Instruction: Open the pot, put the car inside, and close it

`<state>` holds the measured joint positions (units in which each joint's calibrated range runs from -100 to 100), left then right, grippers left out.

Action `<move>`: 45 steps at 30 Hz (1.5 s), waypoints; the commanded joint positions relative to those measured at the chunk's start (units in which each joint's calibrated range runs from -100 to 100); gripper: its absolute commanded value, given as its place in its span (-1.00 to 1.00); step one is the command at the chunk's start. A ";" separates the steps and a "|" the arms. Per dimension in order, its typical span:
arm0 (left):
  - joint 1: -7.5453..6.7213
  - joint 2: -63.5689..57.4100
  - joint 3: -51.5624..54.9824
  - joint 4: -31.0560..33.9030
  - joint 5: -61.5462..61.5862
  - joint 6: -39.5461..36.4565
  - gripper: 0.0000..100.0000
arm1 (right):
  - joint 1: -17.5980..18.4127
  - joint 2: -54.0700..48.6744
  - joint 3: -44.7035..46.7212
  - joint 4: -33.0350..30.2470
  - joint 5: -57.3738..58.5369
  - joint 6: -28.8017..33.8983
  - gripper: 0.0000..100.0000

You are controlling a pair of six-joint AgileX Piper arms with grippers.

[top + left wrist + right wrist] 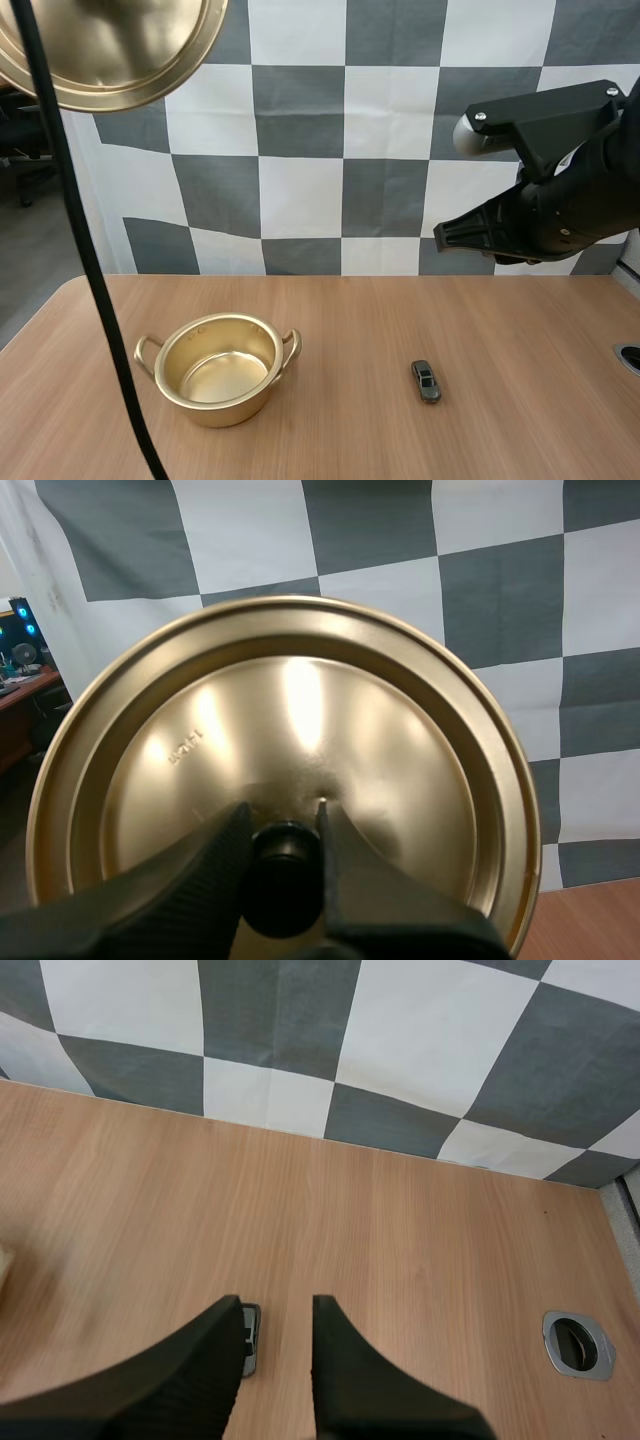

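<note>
High view: open brass-coloured pot (220, 370) upright on the wooden table (350, 310), well apart from the small grey toy car (426, 381), on the car's left side. Far up and leftward of the car, past the pot, the lid (110, 45) held in the air. Above the car and well clear of it, the right gripper (447, 236).

Left wrist view: left gripper (282, 822) clamped on the black knob (285, 880) of the lid, golden disc face-on beyond the fingers.

Right wrist view: right gripper (275, 1310) with fingers spread apart, nothing between them. Toy car (250, 1338) peeking out beside one fingertip, partly hidden by it.

Judged step: pot already opened, car pickup in hand. Next move likely calls for shifting sideways to centre the car between the fingers, descending, pinching across its narrow body, then carrying it over to the pot.
</note>
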<state>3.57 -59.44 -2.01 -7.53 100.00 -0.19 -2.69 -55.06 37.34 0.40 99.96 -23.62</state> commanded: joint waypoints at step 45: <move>0.03 0.01 0.07 -0.06 0.00 0.86 -1.00 | -0.06 7.87 19.91 11.58 0.04 -13.90 1.00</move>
<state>3.57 -59.44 -2.01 -7.53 100.00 0.63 -2.69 -47.47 57.22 12.07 99.94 -37.65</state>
